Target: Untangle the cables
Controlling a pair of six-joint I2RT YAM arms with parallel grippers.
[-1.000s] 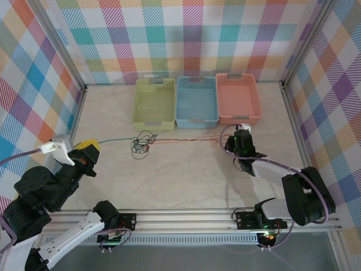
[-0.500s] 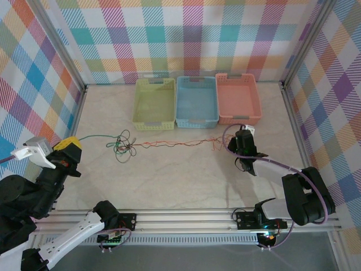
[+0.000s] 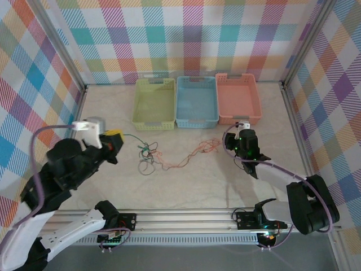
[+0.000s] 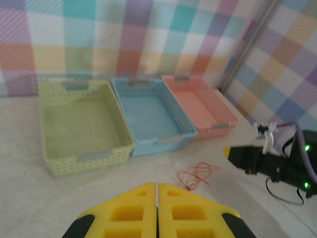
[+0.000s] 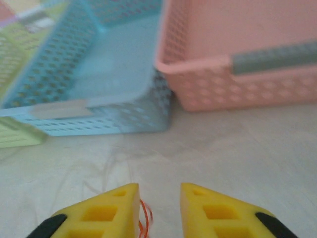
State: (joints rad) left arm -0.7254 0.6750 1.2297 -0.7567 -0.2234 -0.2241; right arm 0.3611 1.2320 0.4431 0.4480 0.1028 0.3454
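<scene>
Once R gripper [image 5: 158, 189] parted, cables [image 3: 145, 151] slack, L gripper [image 4: 157, 187] nearer.

green basket [image 3: 154, 104] | blue basket [image 3: 197, 101] | pink basket [image 3: 238, 99] | side by side on table [image 3: 186, 186]

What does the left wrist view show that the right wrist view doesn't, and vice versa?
Left wrist, not right: the left hand, yellow fingers pressed shut, and the pale green plastic mesh basket's interior. Right wrist, not left: the gap between the right hand's yellow fingers, thin orange-red wire in it. Shared: blue mesh basket, salmon-pink mesh basket, that wire, right hand.
</scene>
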